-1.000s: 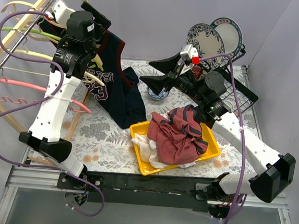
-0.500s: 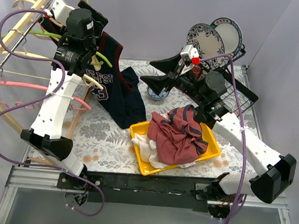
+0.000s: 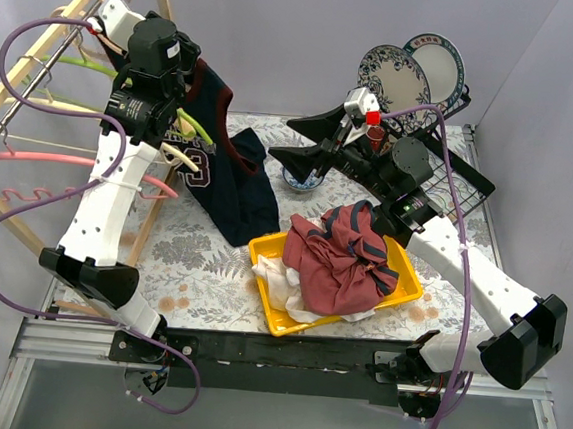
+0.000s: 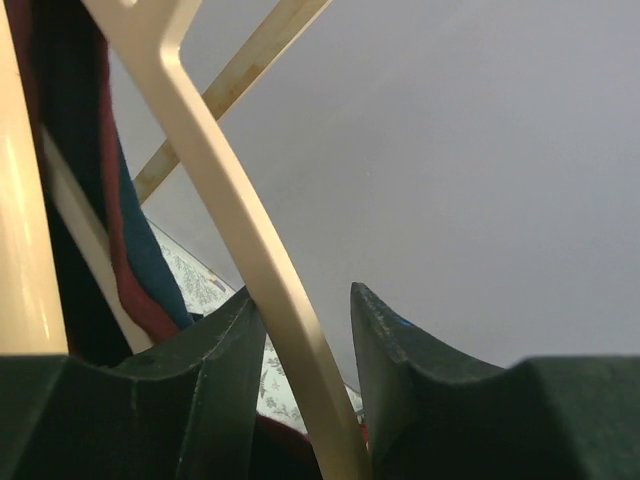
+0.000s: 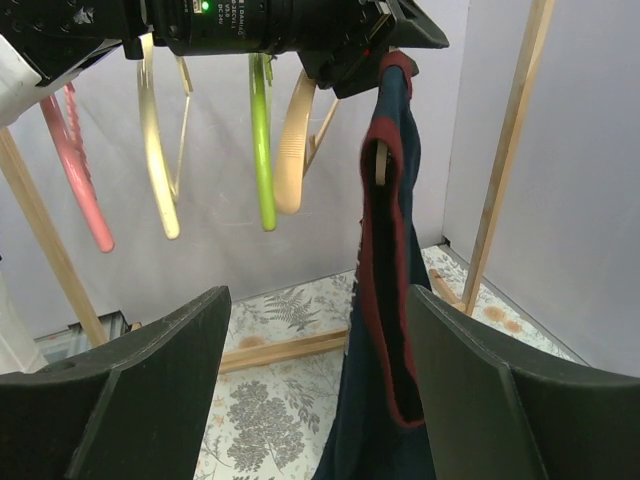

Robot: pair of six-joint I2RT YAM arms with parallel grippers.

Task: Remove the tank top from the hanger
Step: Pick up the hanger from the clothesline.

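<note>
Left gripper [image 4: 303, 305] narrow, right gripper [image 5: 318, 305] wide.

The top external camera looks down from above and behind the arm bases, taking in the whole worktop [image 3: 192, 257]. The left wrist camera peers about level, very close to a cream hanger [image 4: 228, 230]. The right wrist camera faces level toward the wooden rack [image 5: 505, 160] from farther off. All three views share the navy tank top [image 3: 231, 185].

Table [image 3: 200, 259] covered with a leaf-printed cloth, yellow tray [image 3: 275, 320] set near the front edge, small patterned bowl [image 3: 302, 182] placed toward the back, black wire rack [image 3: 467, 186] stood at the right rear, lower end of the navy tank top [image 3: 242, 206] laid on the left part.
</note>
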